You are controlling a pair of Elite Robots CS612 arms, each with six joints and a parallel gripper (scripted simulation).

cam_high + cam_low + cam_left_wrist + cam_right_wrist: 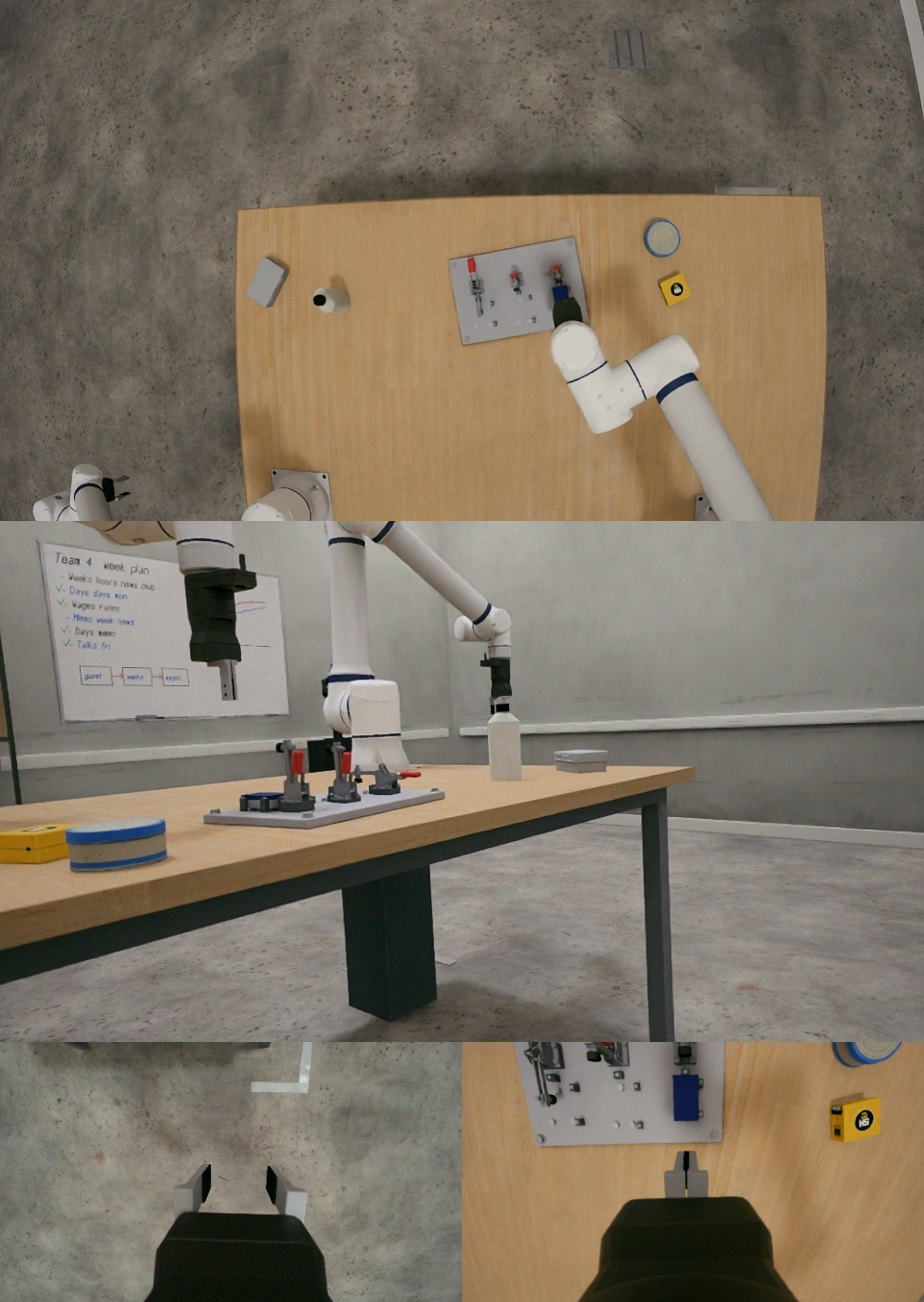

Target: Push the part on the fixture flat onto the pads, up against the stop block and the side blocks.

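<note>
Near your fixture's right-hand end, about three o'clock from above, the blue part (560, 293) (262, 797) (685, 1098) looks seated against its blocks (pad contact can't be confirmed); your right pincer (229, 699) (686, 1162) hovers, tips together, holding nothing, so probably only checking remains

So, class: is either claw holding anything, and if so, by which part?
Nothing is held: the left claw is open, the right claw shut.

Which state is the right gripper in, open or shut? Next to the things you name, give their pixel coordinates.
Shut: the right gripper's (229, 698) (686, 1154) jaws meet with nothing between them, short of the blue part (685, 1098).
</note>
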